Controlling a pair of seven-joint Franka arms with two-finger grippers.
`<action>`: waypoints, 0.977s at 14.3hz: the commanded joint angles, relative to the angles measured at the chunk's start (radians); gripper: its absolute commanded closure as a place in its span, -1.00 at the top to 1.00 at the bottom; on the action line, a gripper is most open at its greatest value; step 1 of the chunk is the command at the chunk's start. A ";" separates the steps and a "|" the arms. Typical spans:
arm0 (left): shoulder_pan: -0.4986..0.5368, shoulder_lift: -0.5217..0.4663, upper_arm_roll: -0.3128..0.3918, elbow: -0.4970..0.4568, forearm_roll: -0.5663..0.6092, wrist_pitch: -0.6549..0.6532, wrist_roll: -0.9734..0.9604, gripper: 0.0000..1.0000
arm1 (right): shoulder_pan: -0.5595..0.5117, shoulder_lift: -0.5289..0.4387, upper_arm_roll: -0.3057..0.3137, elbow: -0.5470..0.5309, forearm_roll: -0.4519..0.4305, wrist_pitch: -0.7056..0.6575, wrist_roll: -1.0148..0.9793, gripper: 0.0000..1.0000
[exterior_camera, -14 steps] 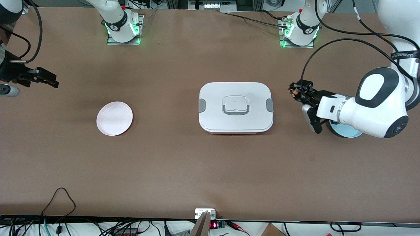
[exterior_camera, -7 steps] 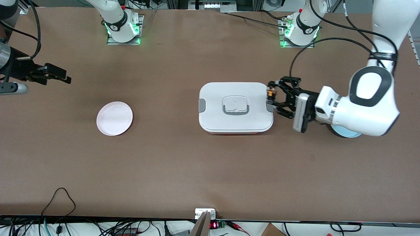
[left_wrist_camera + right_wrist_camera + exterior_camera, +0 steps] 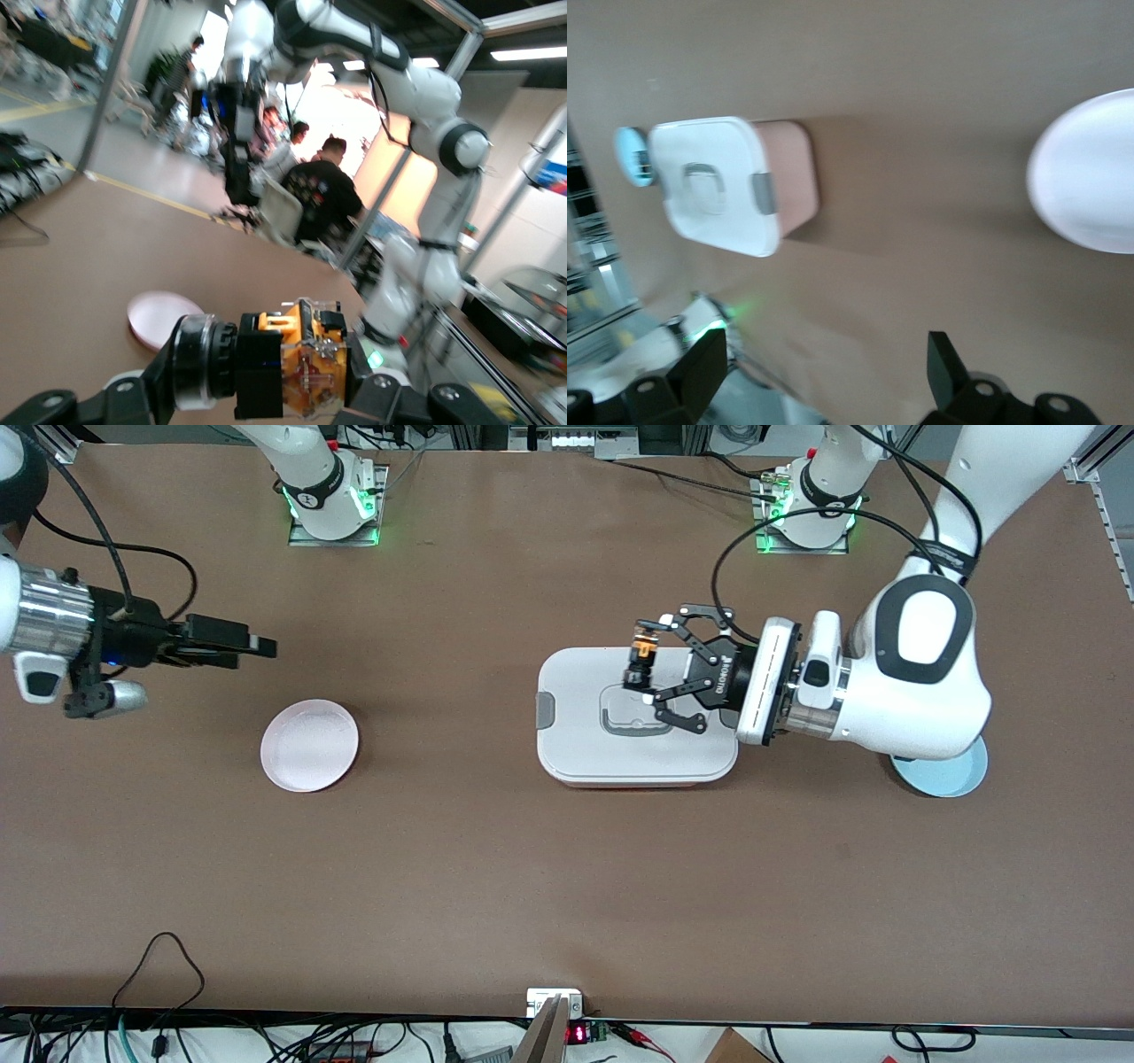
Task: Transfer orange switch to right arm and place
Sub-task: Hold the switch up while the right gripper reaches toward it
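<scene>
Lidded box (image 3: 636, 717), pink plate (image 3: 309, 745), blue plate (image 3: 948, 774)

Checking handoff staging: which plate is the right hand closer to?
The pink plate, toward the right arm's end; the right hand hovers near it. The blue plate sits under the left arm.

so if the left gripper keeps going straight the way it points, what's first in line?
Likely the right gripper: the left gripper, shut on the orange switch over the lunch box, points toward the right arm's end. Nothing shows between them, though heights are unclear.

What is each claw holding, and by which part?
The left gripper holds the orange switch by its black body, over the box. The right gripper holds nothing.
</scene>
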 commanded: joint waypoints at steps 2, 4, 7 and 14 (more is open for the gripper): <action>-0.119 -0.009 -0.024 -0.028 -0.163 0.243 0.156 -1.00 | 0.037 -0.005 0.001 -0.118 0.249 0.064 -0.011 1.00; -0.179 -0.009 -0.024 -0.030 -0.222 0.348 0.180 -1.00 | 0.038 0.006 0.001 -0.171 0.394 0.077 -0.008 1.00; -0.285 -0.012 -0.026 -0.025 -0.396 0.521 0.261 -1.00 | 0.069 0.037 0.002 -0.199 0.542 0.075 -0.003 1.00; -0.300 -0.007 -0.024 -0.039 -0.454 0.526 0.336 -1.00 | 0.164 0.089 0.002 -0.199 0.826 0.115 -0.003 1.00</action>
